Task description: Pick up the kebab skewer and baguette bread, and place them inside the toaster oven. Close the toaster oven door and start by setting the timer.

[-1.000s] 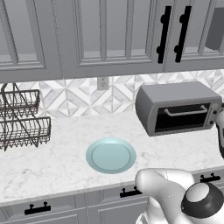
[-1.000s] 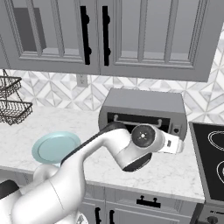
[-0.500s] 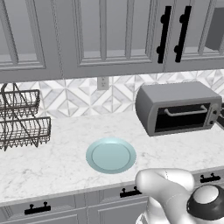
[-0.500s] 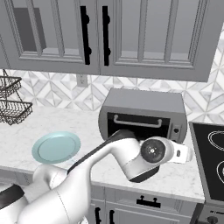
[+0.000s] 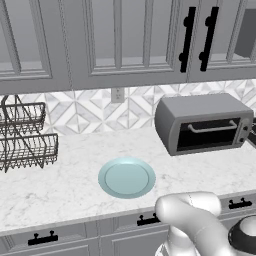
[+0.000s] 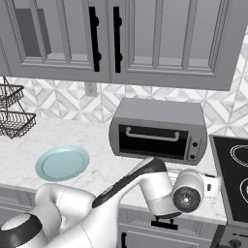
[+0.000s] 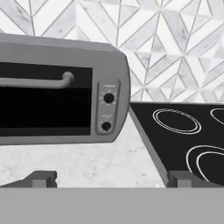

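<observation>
Marble counter, grey cabinets, chevron tile backsplash.
We see the toaster oven (image 6: 157, 131) against the wall, its door (image 6: 151, 142) shut, beside a black cooktop (image 7: 183, 140); a pale blue plate (image 5: 126, 177) lies bare; gripper (image 7: 111, 179) jaws spread wide, holding nothing.

The arm (image 6: 121, 193) is formed of smooth, glossy white rounded segments. A black band is seen along one link, and dark round caps with grey rings are fitted at the joints. No cables or markings are visible.
</observation>
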You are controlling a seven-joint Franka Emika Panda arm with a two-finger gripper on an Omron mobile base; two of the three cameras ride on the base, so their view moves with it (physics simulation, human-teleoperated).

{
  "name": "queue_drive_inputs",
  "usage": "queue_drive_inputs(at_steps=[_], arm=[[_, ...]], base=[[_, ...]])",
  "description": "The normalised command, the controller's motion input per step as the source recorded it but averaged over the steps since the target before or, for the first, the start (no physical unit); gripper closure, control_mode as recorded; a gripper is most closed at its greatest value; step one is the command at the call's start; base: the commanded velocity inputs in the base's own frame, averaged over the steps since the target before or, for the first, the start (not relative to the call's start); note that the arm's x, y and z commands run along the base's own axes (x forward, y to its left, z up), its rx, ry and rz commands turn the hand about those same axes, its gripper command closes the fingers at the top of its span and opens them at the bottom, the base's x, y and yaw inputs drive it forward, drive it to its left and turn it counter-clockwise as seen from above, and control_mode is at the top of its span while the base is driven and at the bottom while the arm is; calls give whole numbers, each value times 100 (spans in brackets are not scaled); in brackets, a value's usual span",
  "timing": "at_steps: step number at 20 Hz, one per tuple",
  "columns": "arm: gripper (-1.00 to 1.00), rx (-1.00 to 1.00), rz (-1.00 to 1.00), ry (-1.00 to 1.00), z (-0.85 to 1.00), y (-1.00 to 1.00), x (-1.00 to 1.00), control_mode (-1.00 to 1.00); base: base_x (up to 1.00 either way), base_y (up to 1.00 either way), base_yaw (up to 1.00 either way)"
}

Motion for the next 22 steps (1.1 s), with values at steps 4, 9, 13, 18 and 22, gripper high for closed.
queue_drive_inputs(at_steps=[4,9,13,18,22], arm=[[-100,0,14,-36,-22,-25,-2,-100],[-100,-6,6,-7,0,-7,8,-100],[-100,-11,6,1,3,-21,1,-100],[-100,-35,7,2,6,-2,6,-100],[-100,-54,25,0,3,-6,0,-100]], base=[[0,0,0],[0,0,0],[0,0,0],[0,0,0],[0,0,0]])
